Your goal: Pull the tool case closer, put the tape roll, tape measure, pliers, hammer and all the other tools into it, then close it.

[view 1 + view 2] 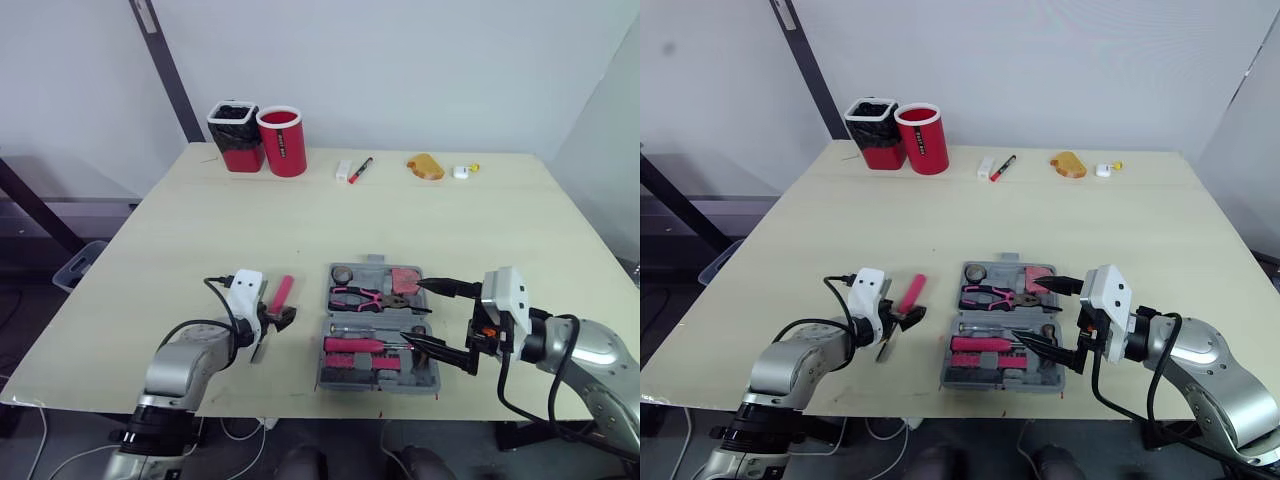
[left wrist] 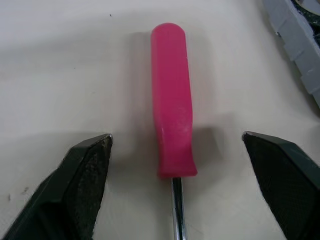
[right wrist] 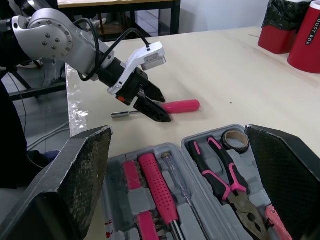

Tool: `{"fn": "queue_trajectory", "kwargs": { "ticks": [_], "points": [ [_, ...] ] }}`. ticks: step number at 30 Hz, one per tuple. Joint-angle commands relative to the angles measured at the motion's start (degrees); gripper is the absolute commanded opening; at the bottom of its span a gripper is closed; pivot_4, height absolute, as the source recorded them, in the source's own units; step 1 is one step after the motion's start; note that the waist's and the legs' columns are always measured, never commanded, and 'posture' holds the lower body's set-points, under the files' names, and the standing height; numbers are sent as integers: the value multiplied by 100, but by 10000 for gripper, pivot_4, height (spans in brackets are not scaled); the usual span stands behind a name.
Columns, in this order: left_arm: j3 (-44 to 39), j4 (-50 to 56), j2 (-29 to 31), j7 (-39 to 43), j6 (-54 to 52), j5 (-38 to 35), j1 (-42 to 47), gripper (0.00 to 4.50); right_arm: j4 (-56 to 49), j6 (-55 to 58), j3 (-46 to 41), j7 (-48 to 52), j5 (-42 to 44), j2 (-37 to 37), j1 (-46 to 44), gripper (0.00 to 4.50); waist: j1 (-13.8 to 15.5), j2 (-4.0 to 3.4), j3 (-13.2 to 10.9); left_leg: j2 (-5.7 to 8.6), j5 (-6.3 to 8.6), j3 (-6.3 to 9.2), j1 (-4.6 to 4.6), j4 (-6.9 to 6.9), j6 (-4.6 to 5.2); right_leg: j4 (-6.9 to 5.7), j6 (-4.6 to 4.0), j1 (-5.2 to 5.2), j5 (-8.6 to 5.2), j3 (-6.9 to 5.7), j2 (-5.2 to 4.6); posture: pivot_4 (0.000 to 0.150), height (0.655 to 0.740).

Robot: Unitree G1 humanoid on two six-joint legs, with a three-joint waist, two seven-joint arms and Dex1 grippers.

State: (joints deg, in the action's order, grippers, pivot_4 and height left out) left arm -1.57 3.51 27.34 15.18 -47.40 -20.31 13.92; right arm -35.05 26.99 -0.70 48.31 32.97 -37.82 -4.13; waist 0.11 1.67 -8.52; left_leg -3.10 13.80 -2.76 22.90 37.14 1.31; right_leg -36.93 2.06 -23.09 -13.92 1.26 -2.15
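The grey tool case [image 1: 432, 378] lies open near the table's front edge. It holds pink-handled pliers [image 1: 362, 297], a tape roll [image 1: 343, 272], a pink-handled tool [image 1: 355, 345] and a pink block [image 1: 405, 279]. A pink-handled screwdriver [image 1: 283, 292] lies on the table left of the case. My left gripper [image 1: 272, 325] is open and low over it, one finger on each side where the handle [image 2: 173, 100] meets the shaft. My right gripper [image 1: 416, 312] is open over the case's right side, with nothing between its fingers [image 3: 75, 175].
At the table's far edge stand a red cup [image 1: 283, 140] and a black-lined red bin [image 1: 235, 135]. Right of them lie a white block [image 1: 343, 170], a marker [image 1: 360, 170], an orange object [image 1: 426, 166] and a small white item [image 1: 461, 171].
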Motion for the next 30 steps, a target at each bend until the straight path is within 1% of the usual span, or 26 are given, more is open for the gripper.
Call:
{"fn": "queue_trajectory", "kwargs": {
  "ticks": [1, 2, 3, 4, 5, 6, 12, 16, 21, 25, 27, 29, 30],
  "points": [
    [30, -343, -124, 34, 265, 232, -27, 25341, -193, -50, -92, -2, 79, -45, -30, 45000, 12, -4, 2, 0, 0, 0, 0, 0, 0, 0, 0, 1, 0, 0, 0, 1500, 7400],
    [4, -421, -156, 35, 320, 271, -34, 19719, -191, -55, -87, 0, 71, -47, -26, 45000, 27, -4, 3, 0, 0, -1, -1, 1, 0, 0, 0, 1, 0, 1, 0, 1500, 7400],
    [-28, -473, -182, 55, 359, 286, -59, 16031, -189, -58, -88, 2, 69, -48, -19, 45000, 40, -5, 3, 1, 0, -1, -1, 3, 0, 0, -1, 1, -1, 0, 0, 1500, 7400],
    [-55, -493, -186, 80, 427, 313, -134, 11080, -188, -67, -92, 11, 63, -54, 2, 45000, 53, -5, 4, 1, 0, -1, -1, 3, 0, 0, -1, 2, -1, 0, -1, 1500, 7400],
    [-97, -466, -191, 110, 488, 319, -226, 7148, -188, -75, -92, 23, 54, -64, 23, 45000, 58, -5, 4, 1, 0, -2, -1, 3, 0, 0, -1, 2, -1, 1, -2, 1500, 7400],
    [-158, -387, -201, 135, 525, 297, -334, 4214, -188, -83, -95, 34, 51, -70, 42, 45000, 57, -5, 5, 1, 0, -2, -1, 3, 0, 0, -1, 2, -1, 1, -2, 1500, 7400],
    [-509, 639, -245, 168, 591, 140, -1136, 4292, -168, -127, -92, 125, 58, -105, 134, 45000, -73, -9, 7, -9, 1, -6, -4, -1, 0, 0, 0, 1, 0, 7, -4, 1500, 7400],
    [-731, 1701, -204, 88, 215, 22, -1921, 4292, -120, -211, -12, 218, 8, -98, 209, 45000, -92, -7, 6, -16, 1, -5, -4, -1, 0, 0, -4, 1, -3, 6, -6, 1500, 7400],
    [-950, 2199, -218, -62, -138, -14, -2371, 4292, -97, -266, 27, 305, -7, -81, 259, 45000, -66, -6, 7, -15, 1, 0, -4, 2, 0, -1, -5, 1, -3, 0, -10, 1500, 7400],
    [-1017, 2320, -172, -80, -287, 2, -2428, 4292, -78, -297, 49, 383, 6, -73, 273, 45000, -67, -6, 6, -14, 1, -1, -4, 2, 0, -1, -5, 0, -3, 0, -12, 1500, 7400],
    [-1088, 2355, -127, -53, -374, -26, -2386, 14804, -63, -334, 59, 428, -12, -80, 280, 45000, -67, -5, 6, -12, 1, -1, -4, 2, 0, -1, -5, 0, -3, 0, -12, 1500, 7400],
    [-1205, 2489, -55, 13, -518, -133, -2340, 22349, -57, -358, 44, 461, -14, -90, 289, 45000, -68, -3, 5, -12, 1, -1, -4, 2, 0, -1, -5, 0, -3, -1, -12, 1500, 7400],
    [-1263, 2551, -32, 44, -587, -185, -2320, 29759, -58, -361, 37, 469, -13, -92, 290, 45000, -69, -3, 5, -12, 1, 0, -3, 2, 0, -1, -5, 0, -3, -1, -11, 1500, 7400]
  ]
}}
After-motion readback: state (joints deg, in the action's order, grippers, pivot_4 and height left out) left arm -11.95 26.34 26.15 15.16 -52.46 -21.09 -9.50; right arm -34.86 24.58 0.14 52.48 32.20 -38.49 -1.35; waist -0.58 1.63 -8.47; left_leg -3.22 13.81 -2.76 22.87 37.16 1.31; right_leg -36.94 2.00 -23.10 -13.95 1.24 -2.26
